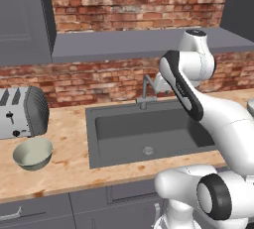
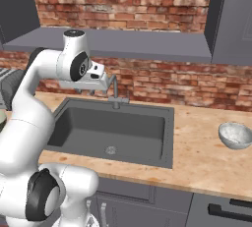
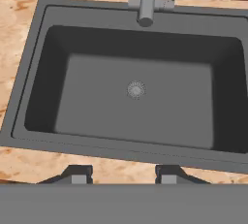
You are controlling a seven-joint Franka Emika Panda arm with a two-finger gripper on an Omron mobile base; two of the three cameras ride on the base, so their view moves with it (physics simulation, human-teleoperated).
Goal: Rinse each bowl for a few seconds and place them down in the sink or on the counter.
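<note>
Two bowls (image 1: pixel 32 153) (image 2: pixel 236 135) are sitting on desk (image 2: pixel 206 157) either side of sink (image 3: pixel 135 92), unrinsed I'm guessing; gripper (image 3: pixel 123 173) is hanging spread, empty, over sink's near edge.

We see even, soft, rendered light with no clear single source. The dark grey rectangular sink basin (image 3: pixel 135 97) shades darker toward its walls and corners, and the light tan wood-grain countertop (image 1: pixel 64 163) reads bright and flat. The white robot arm (image 2: pixel 29 123) carries mild highlights but no harsh glare. All three pictures look slightly soft and low in resolution, with no noticeable edge distortion.
</note>
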